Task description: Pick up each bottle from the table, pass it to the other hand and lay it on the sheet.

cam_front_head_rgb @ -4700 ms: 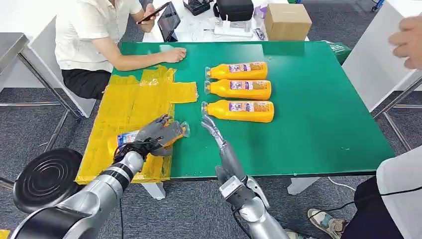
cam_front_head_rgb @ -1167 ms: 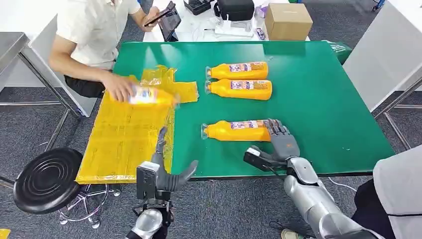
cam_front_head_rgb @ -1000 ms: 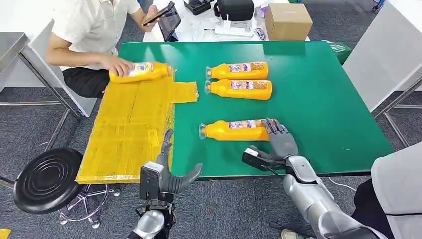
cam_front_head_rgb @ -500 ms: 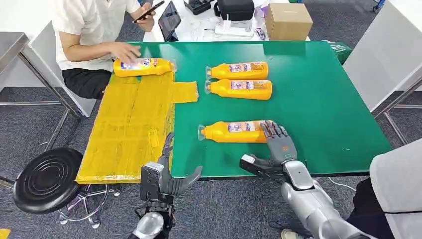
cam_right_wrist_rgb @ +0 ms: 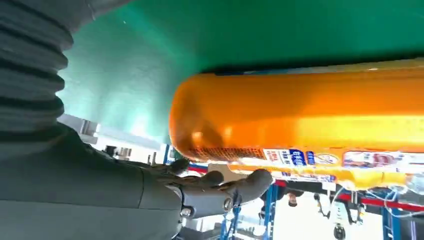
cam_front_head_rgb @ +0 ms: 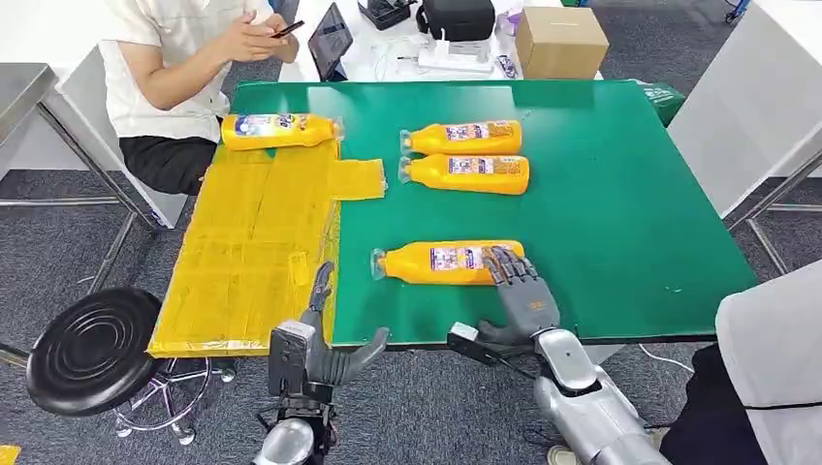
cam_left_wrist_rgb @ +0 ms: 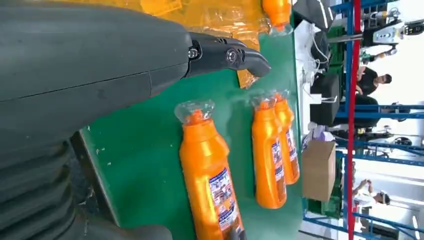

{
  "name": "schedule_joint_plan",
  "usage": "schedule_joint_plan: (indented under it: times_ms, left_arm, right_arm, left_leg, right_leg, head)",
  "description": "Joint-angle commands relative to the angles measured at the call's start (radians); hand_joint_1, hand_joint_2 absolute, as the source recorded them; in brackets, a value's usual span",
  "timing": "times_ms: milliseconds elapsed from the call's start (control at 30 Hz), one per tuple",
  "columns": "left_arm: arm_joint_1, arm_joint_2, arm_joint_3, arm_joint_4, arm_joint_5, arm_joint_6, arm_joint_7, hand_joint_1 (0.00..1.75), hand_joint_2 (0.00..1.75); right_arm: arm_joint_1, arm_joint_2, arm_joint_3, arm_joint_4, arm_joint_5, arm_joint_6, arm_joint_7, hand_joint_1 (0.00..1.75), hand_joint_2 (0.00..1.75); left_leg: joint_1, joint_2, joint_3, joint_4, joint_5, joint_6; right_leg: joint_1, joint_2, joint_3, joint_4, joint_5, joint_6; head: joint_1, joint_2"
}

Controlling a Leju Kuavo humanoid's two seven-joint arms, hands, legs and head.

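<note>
Yellow plastic sheet (cam_front_head_rgb: 254, 242) lay on green bench (cam_front_head_rgb: 620, 194), left part. One orange juice bottle (cam_front_head_rgb: 279, 130) at sheet's far edge. Two orange bottles (cam_front_head_rgb: 463, 155) side by side mid-bench; fourth orange bottle (cam_front_head_rgb: 441, 263) nearer, right hand (cam_front_head_rgb: 523, 300) at its base. Cardboard box (cam_front_head_rgb: 558, 41) behind bench.

A lab or workshop — beyond the green table (cam_front_head_rgb: 620, 194) stand a cluttered white desk (cam_front_head_rgb: 388, 60), cardboard box (cam_front_head_rgb: 559, 41) and blue racking (cam_left_wrist_rgb: 350, 120).
</note>
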Motion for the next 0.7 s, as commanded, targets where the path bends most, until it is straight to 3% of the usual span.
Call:
schedule_joint_plan:
  times_ms: [33,333,700]
  left_arm:
    - [-0.016,0.021,0.021,0.008,-0.004,-0.001,0.0,0.0,1.75]
    - [-0.018,0.021,0.019,0.007,-0.003,-0.005,-0.001,0.0,1.75]
    - [-0.052,0.028,-0.029,0.026,0.044,-0.061,0.03,0.0,1.75]
  right_arm:
    - [-0.025,0.02,0.07,-0.053,0.008,-0.007,-0.017,0.0,1.75]
    - [-0.035,0.022,0.072,-0.069,0.0,0.001,-0.001,0.0,1.75]
    - [-0.195,0.095,-0.018,0.269,-0.106,-0.025,-0.025,0.0,1.75]
  left_leg:
    - [0.001,0.003,0.001,0.0,-0.001,-0.001]
    - [0.001,0.002,0.001,0.0,0.0,-0.002]
    - [0.001,0.003,0.002,0.0,0.0,-0.002]
  right_leg:
    - [0.001,0.002,0.001,0.0,0.0,-0.002]
    - [0.001,0.001,0.001,0.0,0.0,-0.002]
    - [0.002,0.002,0.002,-0.001,0.001,-0.003]
  head:
    - [0.0,0.0]
    - [0.0,0.0]
    - [0.0,0.0]
